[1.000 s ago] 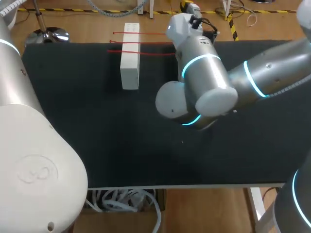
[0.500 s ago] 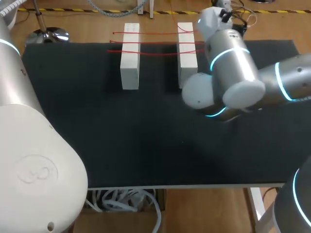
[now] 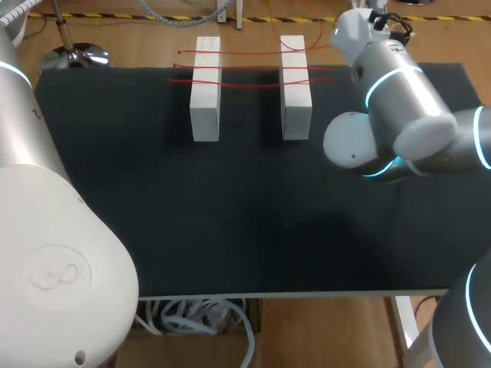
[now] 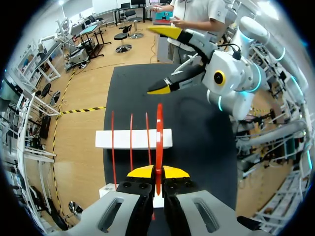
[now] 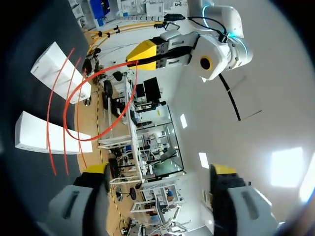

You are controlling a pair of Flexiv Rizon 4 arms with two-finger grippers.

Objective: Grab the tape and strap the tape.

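Altogether two blocks (image 3: 205, 92), four tapes (image 3: 245, 53)

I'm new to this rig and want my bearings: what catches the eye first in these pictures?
Two white blocks stand side by side at the table's far side, with thin red tape strung across both in several strands. In the left wrist view, the left gripper is shut on one strand. The right gripper hangs wide open beyond the blocks.

Black table mat (image 3: 230, 222), white block (image 3: 205, 103), second white block (image 3: 296, 107)
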